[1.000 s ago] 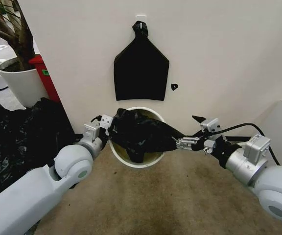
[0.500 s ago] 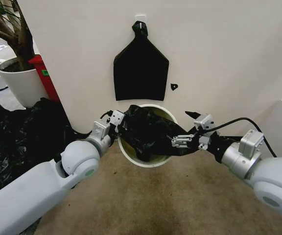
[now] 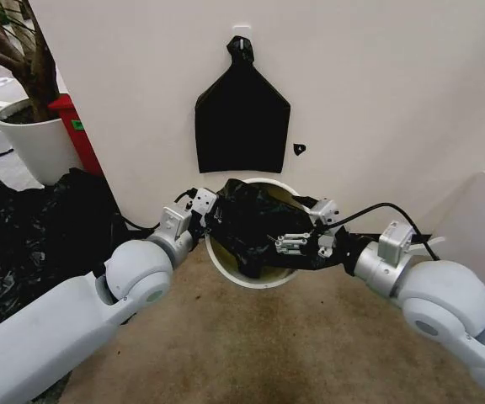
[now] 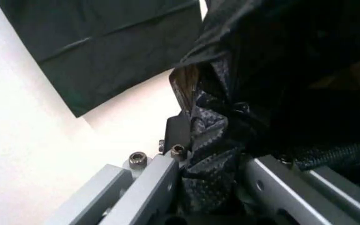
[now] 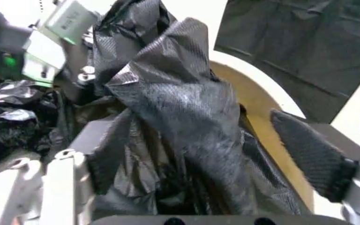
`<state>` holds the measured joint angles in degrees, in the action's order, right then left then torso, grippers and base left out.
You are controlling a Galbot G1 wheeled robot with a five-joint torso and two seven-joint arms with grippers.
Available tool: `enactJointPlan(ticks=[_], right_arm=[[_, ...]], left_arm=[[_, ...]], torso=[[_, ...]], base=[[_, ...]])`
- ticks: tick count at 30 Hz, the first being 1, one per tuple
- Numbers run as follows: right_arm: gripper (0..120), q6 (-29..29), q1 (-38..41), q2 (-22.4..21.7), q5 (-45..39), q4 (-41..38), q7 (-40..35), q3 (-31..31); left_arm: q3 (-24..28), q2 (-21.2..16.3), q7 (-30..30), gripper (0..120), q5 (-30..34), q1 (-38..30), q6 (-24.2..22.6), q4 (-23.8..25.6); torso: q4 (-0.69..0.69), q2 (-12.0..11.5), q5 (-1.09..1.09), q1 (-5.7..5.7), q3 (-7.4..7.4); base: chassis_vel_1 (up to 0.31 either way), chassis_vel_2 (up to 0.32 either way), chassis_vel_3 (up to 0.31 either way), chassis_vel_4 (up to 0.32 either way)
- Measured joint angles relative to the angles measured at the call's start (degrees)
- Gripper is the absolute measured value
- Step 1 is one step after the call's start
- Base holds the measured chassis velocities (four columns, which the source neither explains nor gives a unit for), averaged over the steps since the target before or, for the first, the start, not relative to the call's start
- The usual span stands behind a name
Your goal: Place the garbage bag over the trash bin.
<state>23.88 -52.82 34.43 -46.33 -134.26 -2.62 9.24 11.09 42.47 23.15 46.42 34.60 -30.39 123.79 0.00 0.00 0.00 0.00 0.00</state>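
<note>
The trash bin [image 3: 252, 283], a round white bucket, stands on the floor against the wall. The garbage bag [image 3: 247, 225], glossy wrinkled black plastic, hangs bunched above the bin's mouth, between both grippers. My left gripper [image 3: 202, 210] is at the bin's left rim, shut on a gathered edge of the bag [image 4: 273, 70], as the left wrist view [image 4: 214, 154] shows. My right gripper [image 3: 308, 229] reaches over the bin's right side. In the right wrist view its fingers [image 5: 180, 150] stand wide apart, the bag [image 5: 167, 93] draped between them above the bin's rim [image 5: 264, 101].
A flat black knotted bundle [image 3: 242, 114] hangs on the wall above the bin. A white plant pot [image 3: 36, 139] and a red object [image 3: 78, 130] stand at the left, behind a heap of black sheeting [image 3: 32, 236]. A white box [image 3: 482, 219] stands at the right. Tan carpet [image 3: 251, 353] lies in front.
My right gripper has moved left and inward over the bin. The left gripper has edged right, and the bin sits slightly further right.
</note>
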Motion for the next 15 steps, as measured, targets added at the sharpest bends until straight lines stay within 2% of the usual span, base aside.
enactJointPlan(ticks=[3, 4, 7, 11, 13, 15], right_arm=[[63, 0.00, 0.79, 0.19, 0.08, 0.50, 0.20, -0.32], [63, 0.00, 0.79, 0.19, 0.08, 0.50, 0.20, -0.32], [54, -0.05, 1.53, 0.38, -0.02, 0.94, 0.21, -0.65], [33, -0.26, 2.05, 0.54, -0.42, 1.23, 0.06, -0.76], [32, -0.30, 2.05, 0.55, -0.44, 1.26, -0.01, -0.76], [23, -0.44, 2.06, 0.56, -0.57, 1.29, -0.40, -0.74]], left_arm=[[0.09, 0.07, -0.13, 1, 0.00, 0.00, -0.01, -0.04], [0.09, 0.07, -0.13, 1, 0.00, 0.00, -0.01, -0.04], [0.12, 0.11, -0.27, 1, 0.00, -0.18, -0.01, -0.26], [0.15, 0.10, -0.69, 1, -0.11, -0.21, -0.05, -0.55], [0.16, 0.09, -0.74, 1, -0.15, -0.14, -0.08, -0.55], [0.20, 0.04, -0.97, 1, -0.30, 0.12, -0.24, -0.55]], torso=[[0.00, 0.00, 0.00, 0.00, 0.00], [0.00, 0.00, 0.00, 0.00, 0.00], [0.00, 0.00, 0.00, 0.00, 0.00], [0.00, 0.00, 0.00, 0.00, 0.00], [0.00, 0.00, 0.00, 0.00, 0.00], [0.00, 0.00, 0.00, 0.00, 0.00]], base=[[0.000, 0.000, 0.000, 0.000], [0.000, 0.000, 0.000, 0.000], [0.000, 0.000, 0.000, 0.000], [0.000, 0.000, 0.000, 0.000], [0.000, 0.000, 0.000, 0.000], [0.000, 0.000, 0.000, 0.000]])
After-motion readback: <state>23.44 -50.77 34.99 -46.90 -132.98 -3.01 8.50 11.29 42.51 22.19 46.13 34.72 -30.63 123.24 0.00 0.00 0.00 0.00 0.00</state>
